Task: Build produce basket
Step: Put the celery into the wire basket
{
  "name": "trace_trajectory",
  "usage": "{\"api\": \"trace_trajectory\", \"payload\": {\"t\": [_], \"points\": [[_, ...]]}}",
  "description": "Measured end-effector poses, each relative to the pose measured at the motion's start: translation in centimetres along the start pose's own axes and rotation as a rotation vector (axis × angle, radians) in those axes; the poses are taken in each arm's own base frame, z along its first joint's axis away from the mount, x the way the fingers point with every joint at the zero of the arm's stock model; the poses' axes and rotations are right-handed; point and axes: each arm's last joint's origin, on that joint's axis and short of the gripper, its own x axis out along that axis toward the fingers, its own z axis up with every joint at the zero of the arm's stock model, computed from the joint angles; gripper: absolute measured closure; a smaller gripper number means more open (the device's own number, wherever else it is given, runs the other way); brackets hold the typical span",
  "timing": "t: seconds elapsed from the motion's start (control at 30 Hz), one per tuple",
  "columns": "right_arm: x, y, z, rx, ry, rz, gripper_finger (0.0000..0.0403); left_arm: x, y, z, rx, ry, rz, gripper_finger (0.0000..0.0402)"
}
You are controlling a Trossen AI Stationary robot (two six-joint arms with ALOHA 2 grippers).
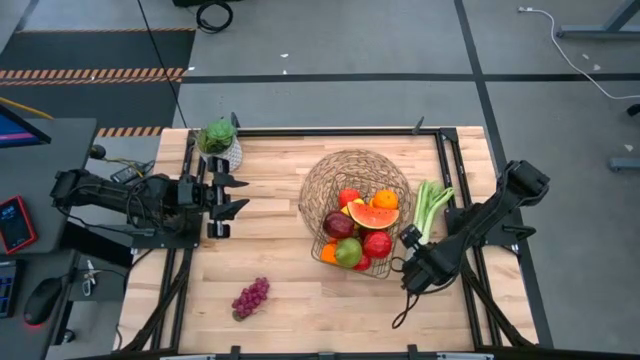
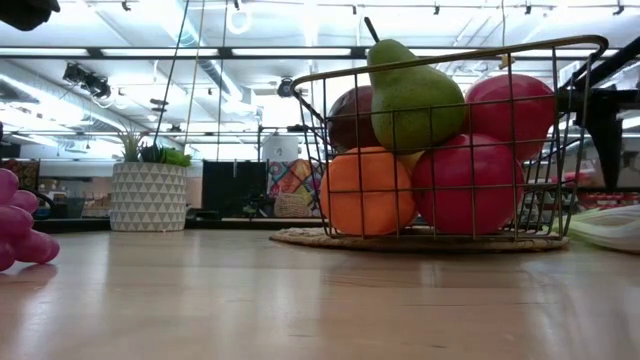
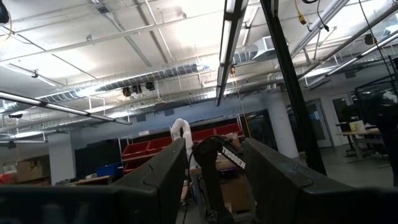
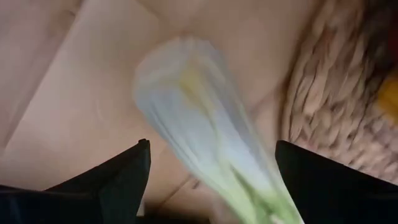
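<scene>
The celery stalk (image 4: 205,130), lying on the table just beside the basket (image 1: 322,185), is framed between the spread, empty fingers of the right gripper (image 1: 412,242), and its stiff, light, probably slick white base seems the firmest hold.

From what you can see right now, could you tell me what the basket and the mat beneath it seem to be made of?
The basket looks like thin dark metal wire with a dull brownish finish: an open grid, fruit showing through. The mat under it looks like woven natural fibre, perhaps seagrass or straw: tan braided coils, matte.
</scene>
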Motion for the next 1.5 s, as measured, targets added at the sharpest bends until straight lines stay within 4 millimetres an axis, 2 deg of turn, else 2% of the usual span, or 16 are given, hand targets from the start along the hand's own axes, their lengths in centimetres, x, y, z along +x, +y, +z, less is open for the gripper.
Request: {"api": "trace_trajectory", "payload": {"t": [0.13, 0.4, 0.57, 0.97, 1.07, 1.17, 1.3, 1.5], "points": [[0.2, 0.2, 0.9, -0.105, -0.049, 0.025, 0.0055, 0.0, 0.0, 0.0, 0.0, 0.0, 0.0, 0.023], [1.4, 0.5, 1.6, -0.306, 0.002, 0.022, 0.0055, 0.0, 0.0, 0.0, -0.007, -0.001, 0.0, 0.023], [2.2, 0.7, 2.0, -0.348, 0.037, 0.005, 0.0064, 0.0, 0.0, 0.0, -0.007, 0.0, 0.0, 0.023], [2.1, 1.0, 2.2, -0.354, 0.028, 0.011, 0.0212, 0.0, 0.0, 0.0, -0.008, -0.002, 0.0, 0.023], [0.8, 1.1, 2.4, -0.332, 0.035, 0.014, 0.0228, 0.0, 0.0, 0.0, -0.008, -0.002, 0.0, 0.023], [-1.5, 1.0, 2.7, -0.306, 0.054, -0.018, 0.0231, 0.0, 0.0, 0.0, -0.023, -0.002, -0.001, 0.023], [-5.5, 0.6, 3.4, -0.246, 0.0, -0.055, 0.023, 0.0, 0.0, 0.0, -0.036, -0.002, -0.001, 0.023], [-11.6, -0.8, 4.1, -0.027, -0.147, -0.053, 0.0229, 0.0, 0.0, 0.0, -0.063, -0.004, 0.0, 0.023]]}}
